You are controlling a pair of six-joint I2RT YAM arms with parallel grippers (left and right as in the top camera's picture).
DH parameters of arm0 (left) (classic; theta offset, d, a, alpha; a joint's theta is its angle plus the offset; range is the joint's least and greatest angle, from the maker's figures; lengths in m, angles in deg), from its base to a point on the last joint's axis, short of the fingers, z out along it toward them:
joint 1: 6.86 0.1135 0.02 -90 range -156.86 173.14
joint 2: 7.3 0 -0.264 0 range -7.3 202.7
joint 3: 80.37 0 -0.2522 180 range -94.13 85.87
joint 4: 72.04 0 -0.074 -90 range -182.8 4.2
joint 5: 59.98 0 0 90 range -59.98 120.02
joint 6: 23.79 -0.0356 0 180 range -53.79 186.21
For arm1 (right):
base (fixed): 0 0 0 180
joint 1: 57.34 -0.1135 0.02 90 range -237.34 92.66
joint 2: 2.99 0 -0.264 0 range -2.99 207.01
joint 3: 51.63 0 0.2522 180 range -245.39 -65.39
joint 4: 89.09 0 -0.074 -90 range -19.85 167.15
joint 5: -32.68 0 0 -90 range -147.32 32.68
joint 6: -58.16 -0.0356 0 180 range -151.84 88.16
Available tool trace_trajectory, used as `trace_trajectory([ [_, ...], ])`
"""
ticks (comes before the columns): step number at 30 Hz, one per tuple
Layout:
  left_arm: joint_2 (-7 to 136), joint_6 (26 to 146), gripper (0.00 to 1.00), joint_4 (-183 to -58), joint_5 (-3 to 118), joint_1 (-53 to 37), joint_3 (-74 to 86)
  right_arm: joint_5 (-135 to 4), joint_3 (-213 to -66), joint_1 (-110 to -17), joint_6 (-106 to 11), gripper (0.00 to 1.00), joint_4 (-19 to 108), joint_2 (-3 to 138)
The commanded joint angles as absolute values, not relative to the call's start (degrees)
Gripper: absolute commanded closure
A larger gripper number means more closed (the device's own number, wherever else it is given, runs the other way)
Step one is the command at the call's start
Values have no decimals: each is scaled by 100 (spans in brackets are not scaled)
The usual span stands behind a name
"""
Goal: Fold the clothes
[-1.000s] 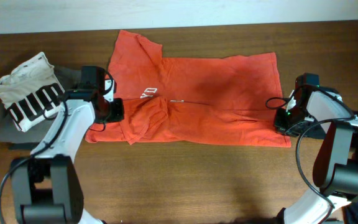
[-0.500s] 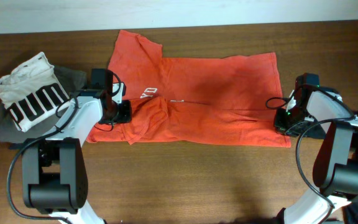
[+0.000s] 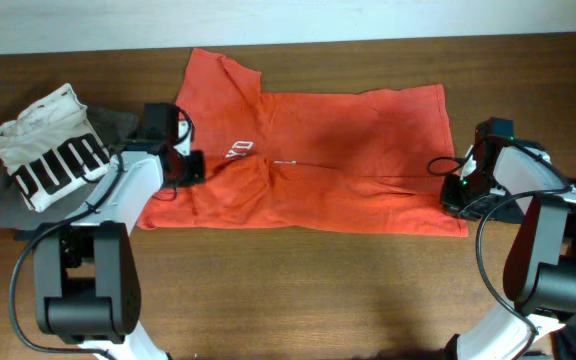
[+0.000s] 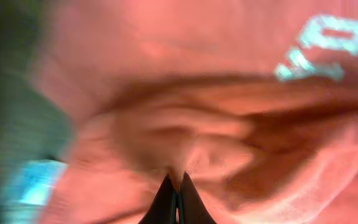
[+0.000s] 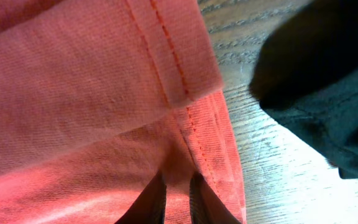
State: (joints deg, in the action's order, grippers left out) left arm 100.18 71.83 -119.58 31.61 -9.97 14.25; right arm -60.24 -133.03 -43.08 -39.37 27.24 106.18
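Overhead, the red-orange T-shirt (image 3: 338, 150) lay spread across the middle of the table (image 3: 298, 290). Its collar end pointed toward the left arm and its hem toward the right arm. A white shirt with black letters (image 3: 53, 145) sat on a dark garment (image 3: 118, 122) at the table's left end, apart from the T-shirt.

The overhead view placed the left gripper (image 3: 190, 168) at the T-shirt's left edge, beside the white lettering (image 4: 319, 46), but did not show its jaws. The left wrist view, though blurred, showed the fingertips pressed together on a bunched ridge of red cloth.

The right gripper (image 5: 178, 199) sat at the lower right corner of the T-shirt. Only the right wrist view showed its fingertips. The fingers stood narrowly apart with the cloth by the stitched hem lying loose beneath them. A black cloth (image 5: 316, 93) lay on the wood just beside that hem.

Compared with half a second earlier, the left gripper had shifted slightly toward the table's far edge. The flap that had sagged below the T-shirt's near left edge was drawn in, leaving that edge straighter. The right arm and hem corner were unchanged.
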Motion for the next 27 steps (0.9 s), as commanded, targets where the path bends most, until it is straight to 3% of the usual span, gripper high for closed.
trace_trajectory([
  [1, 10060, 7240, 99, -11928, 2352, -809, 1257, -6046, -13276, -4308, -3954, 81, 2702, 10690],
  [6, 10060, 7242, 96, -12002, 2354, -601, 1264, -6007, -13276, -4308, -3956, 81, 2702, 10690],
  [7, 10060, 7242, 89, -12022, 2356, -591, 1264, -6007, -13276, -4308, -3956, 81, 2702, 10692],
  [9, 10060, 7240, 63, -12083, 2409, -588, 1264, -6007, -13278, -4308, -3956, 81, 2698, 10692],
  [11, 10060, 7240, 50, -12203, 2603, -599, 1264, -6009, -13278, -4308, -3956, 81, 2696, 10692],
  [19, 10060, 7236, 48, -12859, 3264, -599, 1275, -6013, -13278, -4308, -3956, 80, 2977, 10690],
  [22, 10066, 7236, 48, -12804, 3255, -599, 1434, -6107, -13278, -4308, -3954, 69, 3179, 10690],
  [27, 10143, 7236, 54, -12549, 3218, -597, 1845, -6140, -13278, -4308, -3954, 67, 3071, 10692],
])
